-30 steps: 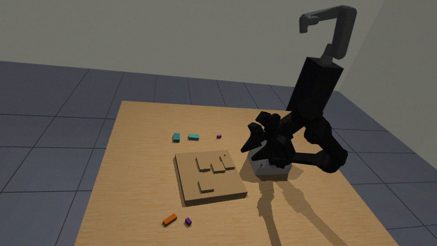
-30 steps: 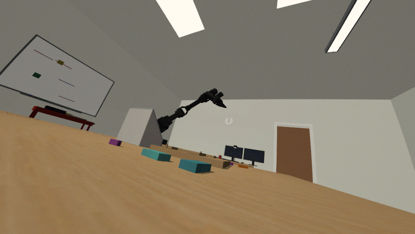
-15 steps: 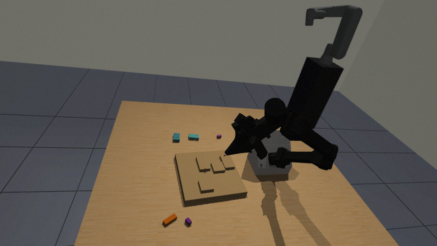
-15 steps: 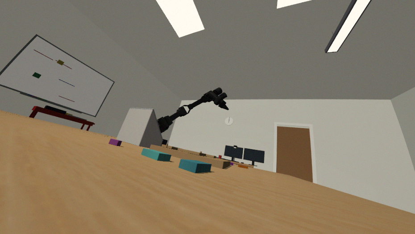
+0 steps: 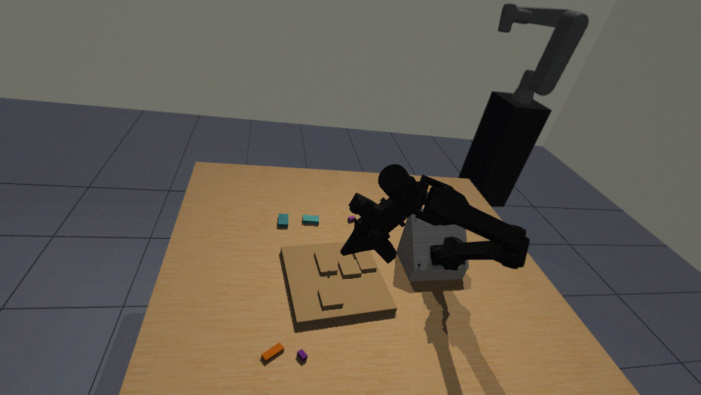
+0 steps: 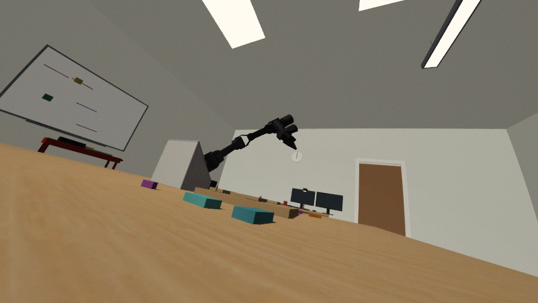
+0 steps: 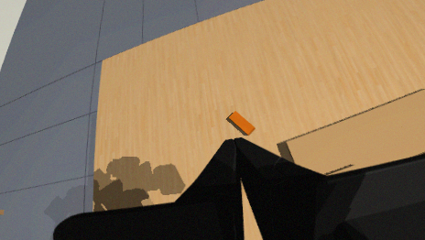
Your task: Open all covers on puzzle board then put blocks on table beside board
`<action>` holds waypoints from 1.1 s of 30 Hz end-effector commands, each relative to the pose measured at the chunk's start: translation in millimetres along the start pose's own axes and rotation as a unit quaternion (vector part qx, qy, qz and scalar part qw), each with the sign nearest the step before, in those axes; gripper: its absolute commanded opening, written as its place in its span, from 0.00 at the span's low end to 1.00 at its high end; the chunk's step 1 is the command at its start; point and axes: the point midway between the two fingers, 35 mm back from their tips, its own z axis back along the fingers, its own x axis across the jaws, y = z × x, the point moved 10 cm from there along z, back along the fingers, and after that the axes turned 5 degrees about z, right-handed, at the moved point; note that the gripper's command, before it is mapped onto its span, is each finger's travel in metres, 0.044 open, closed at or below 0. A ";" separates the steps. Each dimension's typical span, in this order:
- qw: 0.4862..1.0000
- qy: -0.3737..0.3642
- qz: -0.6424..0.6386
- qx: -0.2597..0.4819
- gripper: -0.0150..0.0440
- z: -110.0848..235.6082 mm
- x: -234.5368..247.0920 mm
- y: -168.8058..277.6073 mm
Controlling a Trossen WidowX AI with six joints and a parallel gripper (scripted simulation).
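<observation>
Table (image 5: pixel 206 274) carries everything. The board (image 5: pixel 313 299) lies below the hand and slightly ahead of it, four raised covers on top: three in a staggered row (image 5: pixel 345 264), a fourth (image 5: pixel 331 298) further out toward the board's far edge from the hand. Whether those covers are open or their wells empty is hard to read from the top view, so treat that as unsettled.

Arm reaches out from its grey base (image 5: pixel 431 274), with the gripper (image 5: pixel 347 249) high above the board's near corner, tips slanting down and outward past the board, toward the orange block's side. Fingers are pressed together with nothing between them; in the wrist view the two tips meet at a point (image 7: pixel 235 139).

Blocks already on the table, all off the board: two teal blocks (image 5: pixel 283 219) (image 5: pixel 310 218) and a small purple one (image 5: pixel 350 218) off to one side of the hand; an orange block (image 5: pixel 272 351) and another purple one (image 5: pixel 301 353) beyond the board's far edge. The orange block sits straight ahead of the tips in the wrist view, long axis running diagonally.

Key relation: the closed tips are high up and aimed at the table beside the board, not at the cover row.
</observation>
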 end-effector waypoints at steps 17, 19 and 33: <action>0.989 0.044 0.034 0.135 0.25 -62.8 -60.9 32.3; 0.987 0.047 0.038 0.150 0.25 -68.5 -66.5 36.9; 0.961 0.054 0.069 0.263 0.25 -104.2 -103.6 74.7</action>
